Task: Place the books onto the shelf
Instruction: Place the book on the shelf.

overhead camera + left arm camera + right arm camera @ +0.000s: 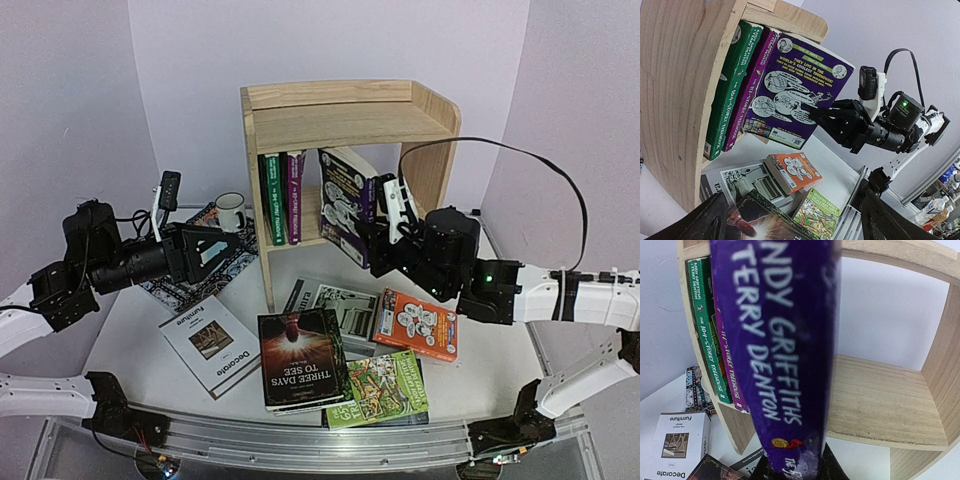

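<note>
Your right gripper [825,116] clamps the purple paperback [780,355], spine reading "GRIFFITHS" and "TERRY DENTON", at the light pine shelf [340,110]'s lower tier; your left gripper [238,246] stands wide.

The left arm [60,285] and right arm [540,295] have white shells with chunky black joints. A black cable [500,142] loops above the right one, near a green light [487,268]. The right gripper [814,116] is black, its camera bracket [877,97] white.

A purple cartoon-covered book [343,205], green-spined book [272,200], orange book [417,323], pale pine shelf [345,110]
</note>
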Robot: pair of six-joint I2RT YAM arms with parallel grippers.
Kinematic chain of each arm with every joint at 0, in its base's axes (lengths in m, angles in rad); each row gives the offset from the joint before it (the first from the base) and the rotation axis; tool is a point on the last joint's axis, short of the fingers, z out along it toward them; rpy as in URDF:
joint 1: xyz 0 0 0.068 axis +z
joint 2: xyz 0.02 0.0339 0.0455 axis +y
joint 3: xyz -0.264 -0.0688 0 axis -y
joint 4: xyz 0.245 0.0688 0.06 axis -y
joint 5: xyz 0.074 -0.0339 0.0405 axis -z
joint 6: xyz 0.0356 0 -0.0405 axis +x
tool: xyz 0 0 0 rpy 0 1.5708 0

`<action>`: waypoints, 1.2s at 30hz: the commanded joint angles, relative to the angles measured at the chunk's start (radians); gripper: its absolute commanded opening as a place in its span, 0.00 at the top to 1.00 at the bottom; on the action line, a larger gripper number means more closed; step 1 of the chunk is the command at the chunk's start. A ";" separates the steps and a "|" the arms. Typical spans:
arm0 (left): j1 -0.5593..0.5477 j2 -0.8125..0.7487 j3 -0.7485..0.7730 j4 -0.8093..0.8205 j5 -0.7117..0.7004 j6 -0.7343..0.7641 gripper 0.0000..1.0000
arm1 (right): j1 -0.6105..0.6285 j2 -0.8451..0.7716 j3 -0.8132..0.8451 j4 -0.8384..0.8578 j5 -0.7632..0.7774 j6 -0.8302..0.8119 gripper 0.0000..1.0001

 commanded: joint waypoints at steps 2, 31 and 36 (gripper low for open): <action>-0.001 -0.014 0.009 0.005 0.000 -0.004 0.06 | -0.002 0.009 0.061 0.190 0.034 -0.013 1.00; -0.001 0.027 0.016 0.011 0.008 -0.002 0.06 | -0.002 0.279 0.270 0.251 0.134 -0.049 1.00; -0.002 0.038 0.017 0.021 0.009 -0.003 0.06 | -0.001 0.328 0.325 0.252 0.146 -0.056 1.00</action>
